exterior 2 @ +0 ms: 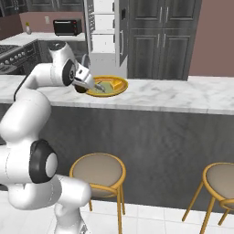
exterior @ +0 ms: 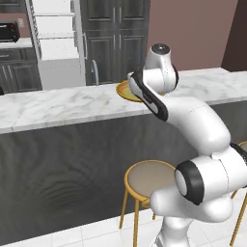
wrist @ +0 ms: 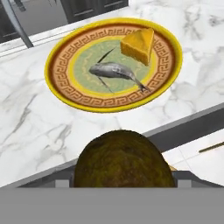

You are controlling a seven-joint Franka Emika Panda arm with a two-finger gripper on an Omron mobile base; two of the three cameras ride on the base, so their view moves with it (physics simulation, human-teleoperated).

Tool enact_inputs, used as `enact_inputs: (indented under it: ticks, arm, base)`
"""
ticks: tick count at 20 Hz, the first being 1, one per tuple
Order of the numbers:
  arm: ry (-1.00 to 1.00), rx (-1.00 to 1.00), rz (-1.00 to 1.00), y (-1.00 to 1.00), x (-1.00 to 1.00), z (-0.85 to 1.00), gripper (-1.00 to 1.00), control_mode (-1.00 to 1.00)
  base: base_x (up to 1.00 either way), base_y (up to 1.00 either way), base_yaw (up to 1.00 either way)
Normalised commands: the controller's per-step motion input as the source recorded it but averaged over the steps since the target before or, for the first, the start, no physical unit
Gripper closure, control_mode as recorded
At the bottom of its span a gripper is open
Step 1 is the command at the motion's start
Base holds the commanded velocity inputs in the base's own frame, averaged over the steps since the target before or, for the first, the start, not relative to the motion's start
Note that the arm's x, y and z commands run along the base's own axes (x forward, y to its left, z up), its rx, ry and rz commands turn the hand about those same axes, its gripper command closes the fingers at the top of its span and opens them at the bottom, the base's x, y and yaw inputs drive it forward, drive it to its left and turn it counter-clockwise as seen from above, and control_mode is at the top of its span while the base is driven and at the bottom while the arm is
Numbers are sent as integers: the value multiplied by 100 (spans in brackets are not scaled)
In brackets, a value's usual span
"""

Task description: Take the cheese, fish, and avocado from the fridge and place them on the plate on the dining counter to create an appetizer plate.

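The yellow-orange plate [wrist: 50, 83] rests on the white marble dining counter [wrist: 39, 131], close to its far edge. On it lie the cheese [wrist: 138, 43], a wedge at the far right, and the grey fish [wrist: 113, 71] across the greenish centre. My gripper [wrist: 124, 180] is shut on the avocado [wrist: 124, 159], a dark brown-green ball held over the counter's near edge, just short of the plate. In the right base view the gripper [exterior 2: 87, 86] with the avocado [exterior 2: 81, 89] hangs at the left rim of the plate [exterior 2: 109, 93]. The fridge [exterior 2: 103, 32] stands behind the counter with white shelves showing.
Round stools with orange legs [exterior 2: 98, 171] [exterior 2: 221, 180] stand under the counter's dark front panel [exterior 2: 160, 151]. A black microwave [exterior 2: 67, 26] and a stove [exterior 2: 9, 52] sit on the far worktop. Dark cupboards [exterior 2: 160, 36] line the back wall.
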Motion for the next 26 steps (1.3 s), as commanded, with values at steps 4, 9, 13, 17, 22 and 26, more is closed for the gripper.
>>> enact_inputs:
  ticks: [4,9,13,17,22,26]
  arm:
    - [0,0,0,0,41,-1,100,-100]
    - [0,0,0,0,46,0,100,-100]
    - [0,0,0,6,49,-1,100,-100]
    - [0,0,0,12,46,-18,100,-100]
    - [0,0,0,10,46,-27,100,-100]
    - [0,0,0,2,46,-27,100,-100]
  base:
    - [0,0,0]
    - [0,0,0]
    - [0,0,0]
    - [0,0,0]
    - [0,0,0]
    - [0,0,0]
